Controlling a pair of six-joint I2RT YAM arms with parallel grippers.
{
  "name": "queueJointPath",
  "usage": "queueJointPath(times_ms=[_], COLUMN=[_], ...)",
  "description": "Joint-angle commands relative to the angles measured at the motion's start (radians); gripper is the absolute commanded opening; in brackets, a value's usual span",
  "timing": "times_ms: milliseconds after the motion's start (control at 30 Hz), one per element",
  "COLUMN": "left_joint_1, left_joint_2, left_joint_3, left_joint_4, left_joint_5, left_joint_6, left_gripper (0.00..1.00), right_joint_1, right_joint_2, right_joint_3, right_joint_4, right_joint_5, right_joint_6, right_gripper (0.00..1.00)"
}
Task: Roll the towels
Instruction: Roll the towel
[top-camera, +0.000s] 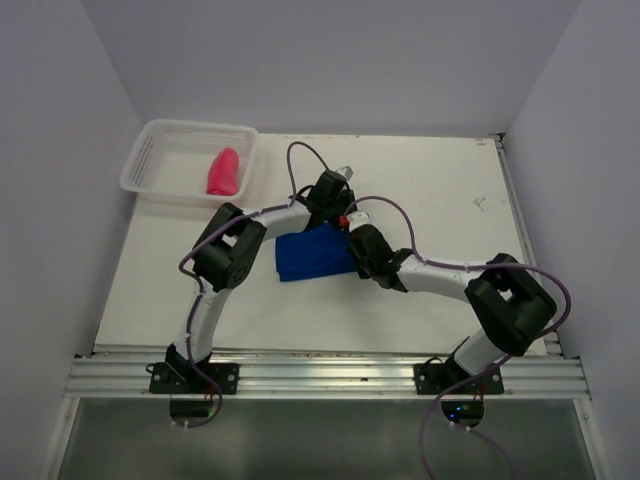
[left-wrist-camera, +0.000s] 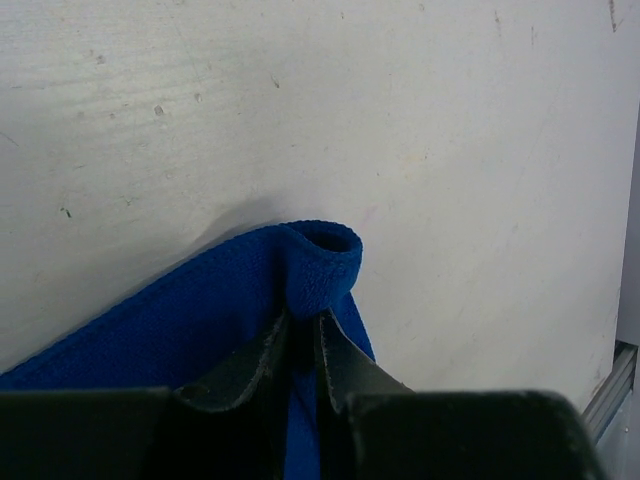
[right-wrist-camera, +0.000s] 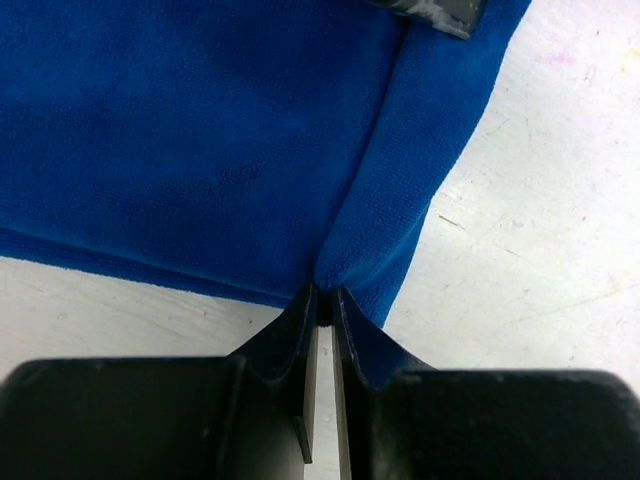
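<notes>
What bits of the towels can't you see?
- Top view: the blue towel's right edge, hidden under the left gripper and right gripper.
- Top view: the pink towel in the mesh basket, too small to judge its roll.
- Right wrist view: the blue towel, cut off top and left.

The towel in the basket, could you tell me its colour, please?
Bright pink-red; the towel shows best in the top external view.

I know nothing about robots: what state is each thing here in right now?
White plastic mesh basket: upright on the white table, holding one towel.
Bright pink-red cloth towel: rolled up, inside the basket.
Royal blue cloth towel: mostly flat on the table, one edge curled over.
Left end effector: shut on that curled edge.
Right end effector: shut on the same towel's fold.
</notes>
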Motion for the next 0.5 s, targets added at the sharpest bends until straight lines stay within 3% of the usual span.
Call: queueJointPath(times_ms=[0,467], left_joint_1=[0.017,0.017], left_joint_2=[-0.063,-0.068], left_joint_3=[-0.043,-0.085], left_joint_4=[0.084,0.100], left_joint_5=[-0.019,-0.035], left_joint_6=[0.032,0.066], left_gripper=[0.16,0.16], right_joint_1=[-0.019,-0.157], right_joint_2=[0.001,-0.143], right_joint_3=[-0.023,-0.054], right_joint_4=[0.019,0.018], right_joint_5=[-0.050,-0.265], right_joint_6=[0.065,0.167], right_gripper=[0.13,0.36])
